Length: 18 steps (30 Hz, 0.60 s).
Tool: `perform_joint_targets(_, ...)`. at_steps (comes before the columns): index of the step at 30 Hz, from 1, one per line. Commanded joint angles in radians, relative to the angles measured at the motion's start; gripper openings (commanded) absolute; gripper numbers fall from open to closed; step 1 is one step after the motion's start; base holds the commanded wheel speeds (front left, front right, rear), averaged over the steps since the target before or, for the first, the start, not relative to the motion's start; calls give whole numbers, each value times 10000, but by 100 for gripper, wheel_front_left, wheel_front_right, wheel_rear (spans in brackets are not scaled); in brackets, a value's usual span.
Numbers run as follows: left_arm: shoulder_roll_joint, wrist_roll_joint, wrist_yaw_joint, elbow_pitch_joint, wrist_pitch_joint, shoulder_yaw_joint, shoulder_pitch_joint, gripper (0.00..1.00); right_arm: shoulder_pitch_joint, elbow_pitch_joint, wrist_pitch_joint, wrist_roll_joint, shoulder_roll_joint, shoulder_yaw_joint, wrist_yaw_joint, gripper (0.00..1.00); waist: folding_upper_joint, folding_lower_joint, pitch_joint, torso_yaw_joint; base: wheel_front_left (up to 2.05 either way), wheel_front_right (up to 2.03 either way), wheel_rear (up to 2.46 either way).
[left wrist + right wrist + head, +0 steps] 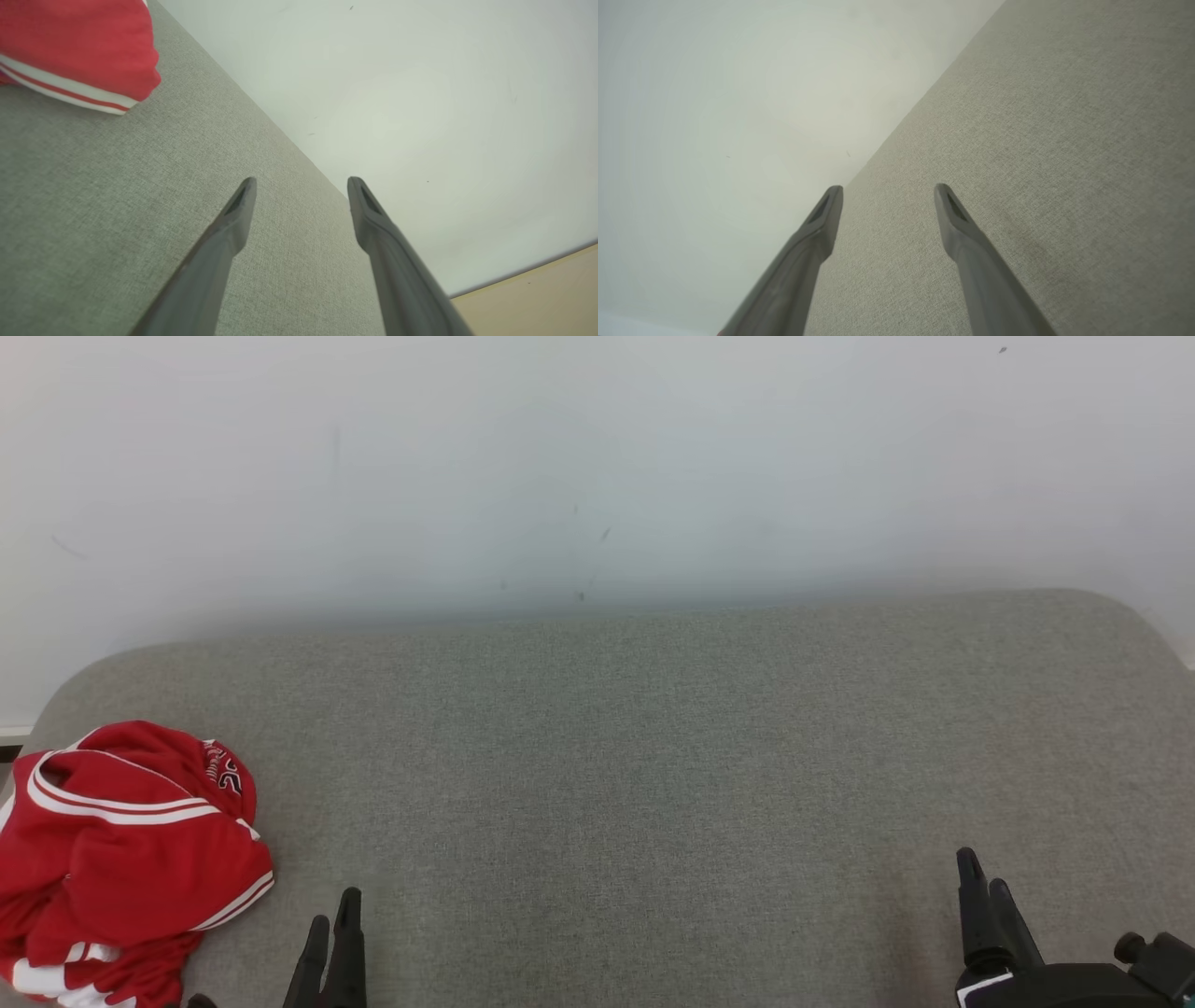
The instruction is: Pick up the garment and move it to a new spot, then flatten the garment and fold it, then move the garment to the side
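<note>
text: none legible | garment (121,859): small print (227,775) near collar, unreadable

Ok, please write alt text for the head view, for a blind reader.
A crumpled red garment with white stripes lies at the left end of a grey fabric surface, before a pale wall. The left gripper points up from the bottom edge beside it, not touching; the right gripper is at the lower right.

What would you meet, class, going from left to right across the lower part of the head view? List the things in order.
red garment → left gripper → right gripper
</note>
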Motion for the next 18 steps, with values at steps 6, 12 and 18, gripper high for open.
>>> perform_joint_targets(6, 4, 1706, 432, -643, -209, -293, 162, 100, 26, -485, -271, -1450, -266, 642, 3, 100, -1, 0, -68, -12, 0, 0, 0)
perform_joint_targets(12, 5, 2597, 791, -975, -321, -413, 289, 100, 100, -676, -425, -2197, -336, 1116, 3, 100, -1, 0, -133, -13, 0, 0, 0)
perform_joint_targets(18, 6, 3532, 1094, -1208, -435, -524, 412, 100, 201, -789, -598, -2930, -279, 1343, 4, 100, -1, 0, -181, 0, 0, 0, 0)
